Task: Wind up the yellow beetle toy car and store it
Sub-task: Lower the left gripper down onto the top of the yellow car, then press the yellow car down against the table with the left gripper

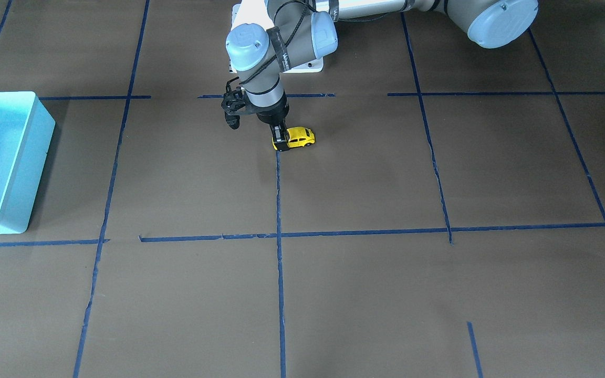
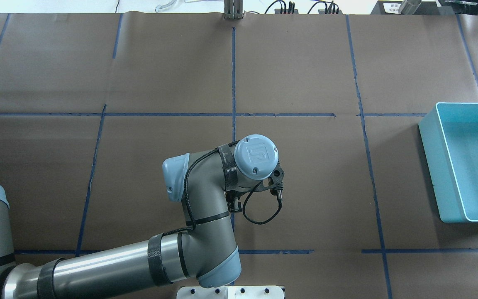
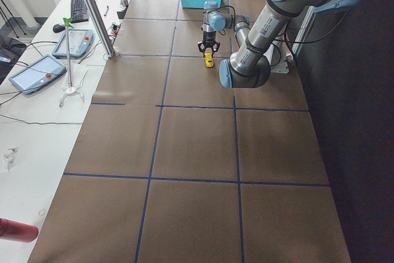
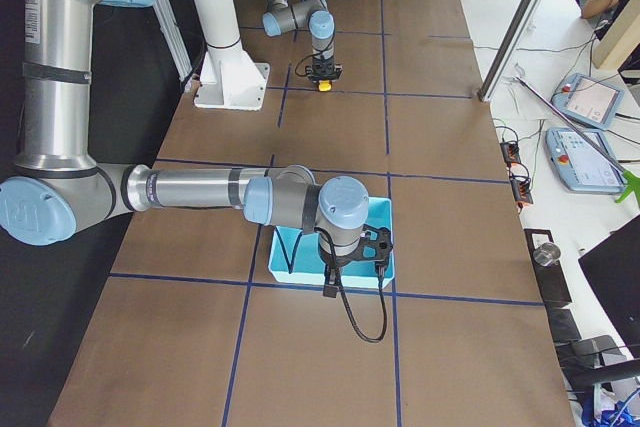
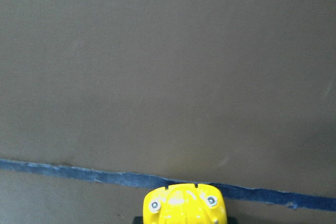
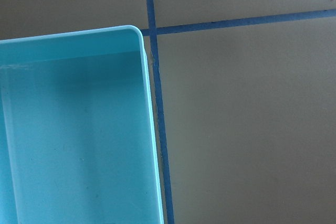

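Two pincers are in play, and only one grips anything. The left pincer (image 1: 280,142) points straight down at the counter (image 1: 386,294) near the robot's base. Its dark fingers (image 1: 280,135) are drawn in narrow and clamped on one end of the yellow beetle toy car (image 1: 301,136), the end on the left of the front-facing view. The rest of the car juts out clear of the fingers. The car stands on its wheels on the brown counter, partway along a blue tape line (image 1: 279,199). It is well apart from the light blue bin (image 1: 27,168) at the counter's far side. The right pincer (image 4: 330,282) hangs over that bin (it appears only in the right side view, small and end-on), so I cannot tell whether its fingers are apart or together. Its wrist camera looks down on one corner of the bin and the tape beside it, with no finger in view. The car is tiny against the arm. It is bright glossy yellow with a rounded beetle roof, dark side windows and small black wheels. From the left wrist camera only one rounded end shows at the bottom edge, with two small round silver lamps (image 5: 154,205), just short of a tape line.
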